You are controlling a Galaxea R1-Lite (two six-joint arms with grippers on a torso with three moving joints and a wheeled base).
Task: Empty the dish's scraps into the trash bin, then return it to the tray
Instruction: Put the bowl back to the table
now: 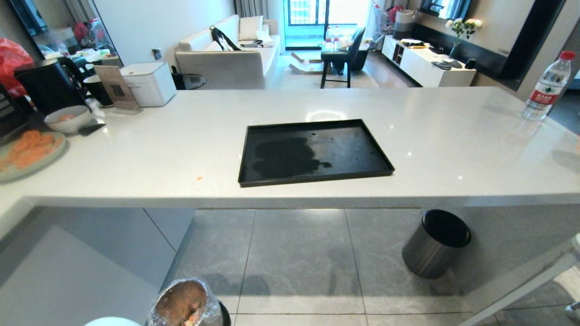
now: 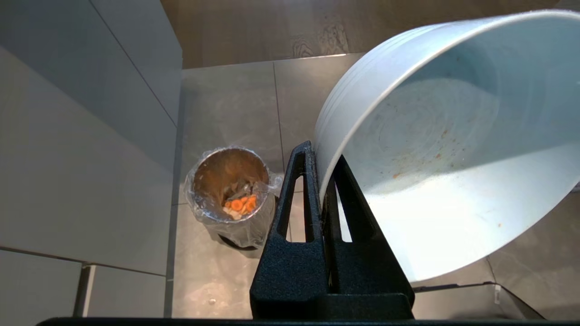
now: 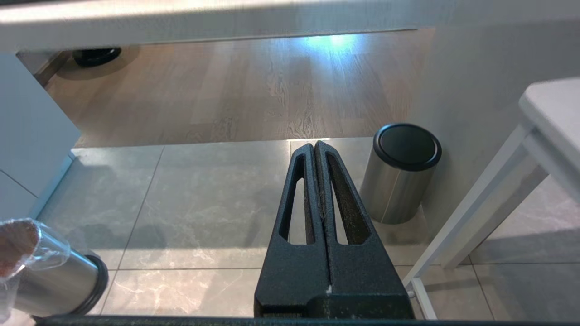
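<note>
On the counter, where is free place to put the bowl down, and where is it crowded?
The black tray at the counter's middle lies bare, with wet smears only. Open counter runs from the tray's right rim to the water bottle. The left end is crowded: plate of carrot slices, a bowl, a kettle, a white box.

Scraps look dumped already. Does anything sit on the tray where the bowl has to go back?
Nothing visible does. The tray on the counter is bare apart from a dull smear. The left hand grips the emptied bowl by its rim, down above the trash bin, where the carrot slices lie.
</note>
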